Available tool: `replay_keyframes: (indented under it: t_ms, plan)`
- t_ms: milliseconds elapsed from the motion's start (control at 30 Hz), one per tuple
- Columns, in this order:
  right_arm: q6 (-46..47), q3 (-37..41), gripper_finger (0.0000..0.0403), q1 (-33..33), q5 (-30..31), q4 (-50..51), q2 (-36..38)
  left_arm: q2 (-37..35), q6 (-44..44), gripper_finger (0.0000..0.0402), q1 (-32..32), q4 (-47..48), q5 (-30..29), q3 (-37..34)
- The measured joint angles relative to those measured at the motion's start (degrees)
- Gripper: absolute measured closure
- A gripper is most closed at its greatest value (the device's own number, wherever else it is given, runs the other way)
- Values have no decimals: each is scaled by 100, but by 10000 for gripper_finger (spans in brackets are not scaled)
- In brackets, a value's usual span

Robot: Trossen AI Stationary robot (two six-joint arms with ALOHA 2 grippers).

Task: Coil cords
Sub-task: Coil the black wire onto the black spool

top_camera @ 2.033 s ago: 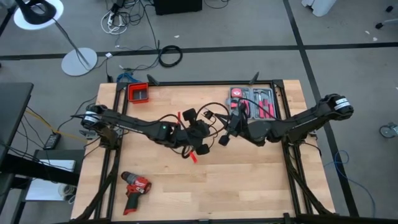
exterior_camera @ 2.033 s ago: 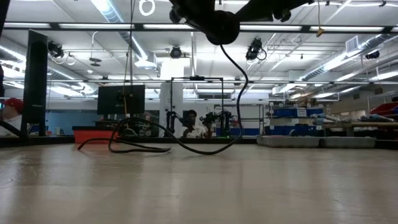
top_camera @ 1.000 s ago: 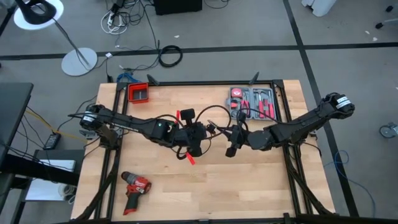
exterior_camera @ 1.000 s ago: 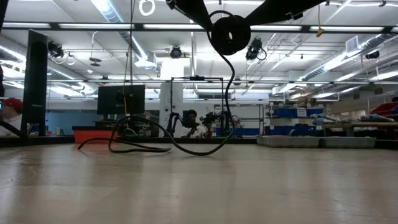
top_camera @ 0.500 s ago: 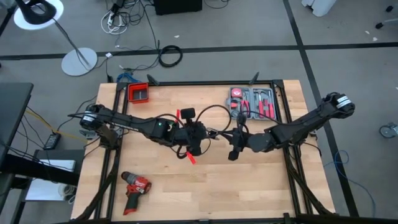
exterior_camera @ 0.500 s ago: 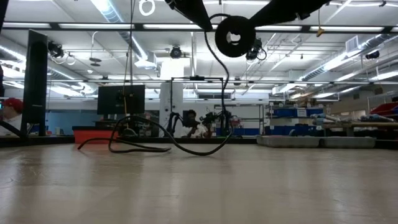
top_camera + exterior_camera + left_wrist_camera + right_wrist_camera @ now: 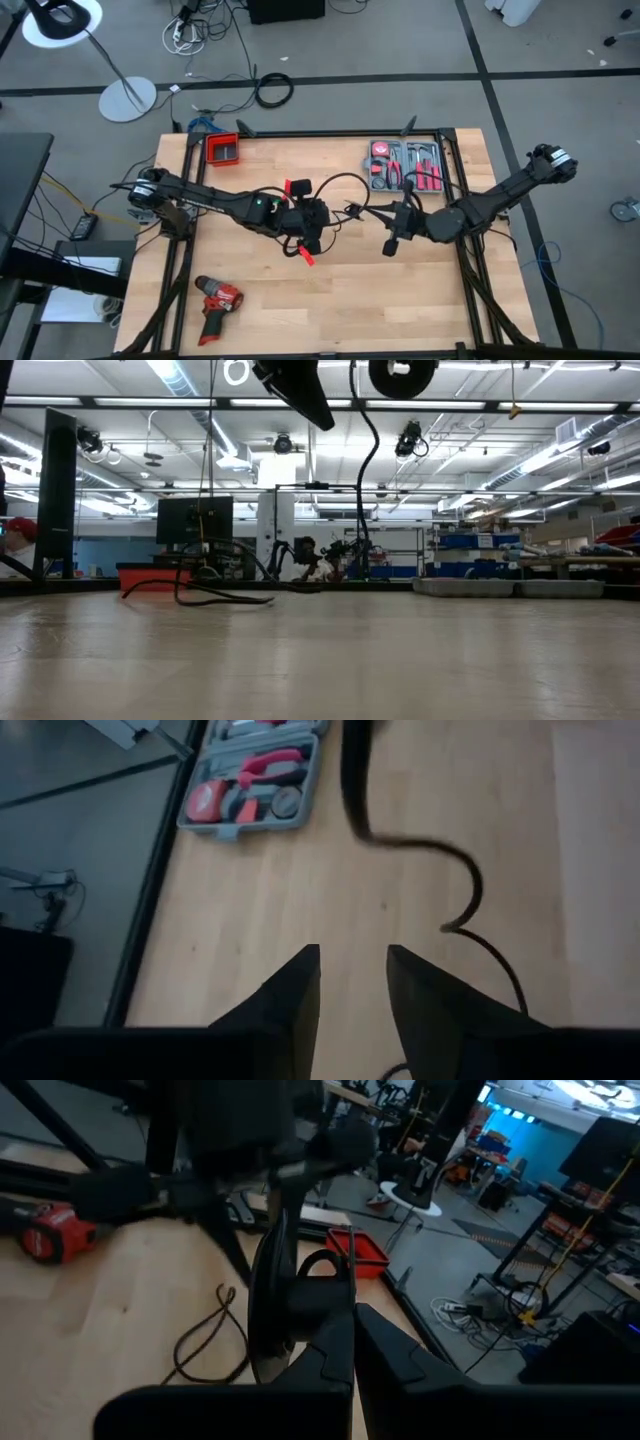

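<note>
- High view: thin black flexible cord (image 7: 335,185) lies in loose loops mid-table between the arms, uncoiled. Left gripper (image 7: 318,222) hovers by it; right gripper (image 7: 392,240) is lifted near the grey case of red hand tools (image 7: 405,165).
- Low view: cord hangs from above, the rest trailing on the wooden table (image 7: 320,660).
- Left wrist view: jaws narrowly parted, empty.
- Right wrist view: jaws pinched on the cord. Coiling looks barely begun.
</note>
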State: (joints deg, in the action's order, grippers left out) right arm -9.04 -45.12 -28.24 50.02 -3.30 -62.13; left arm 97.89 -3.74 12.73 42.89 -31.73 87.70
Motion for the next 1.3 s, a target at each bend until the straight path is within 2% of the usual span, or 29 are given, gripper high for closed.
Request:
replay_keyframes:
  t_ms: [400, 700, 1167, 1233, 1300]
  plan:
    - [-113, 0, 403, -141, 669, 136, 93, 1, -569, 280, 174, -1522, 76, -834]
    - [-112, 0, 403, -139, 699, 123, 184, 2, -712, 279, 175, -3035, 100, -1622]
    - [-118, 0, 403, -132, 677, -278, 129, 101, -390, 281, 144, -3653, -34, -1806]
    - [-111, 0, 403, -132, 678, -307, 129, 137, -407, 292, 125, -3681, -117, -1806]
    - [-109, 0, 403, -131, 680, -341, 129, 149, -411, 320, 115, -3655, -120, -1806]
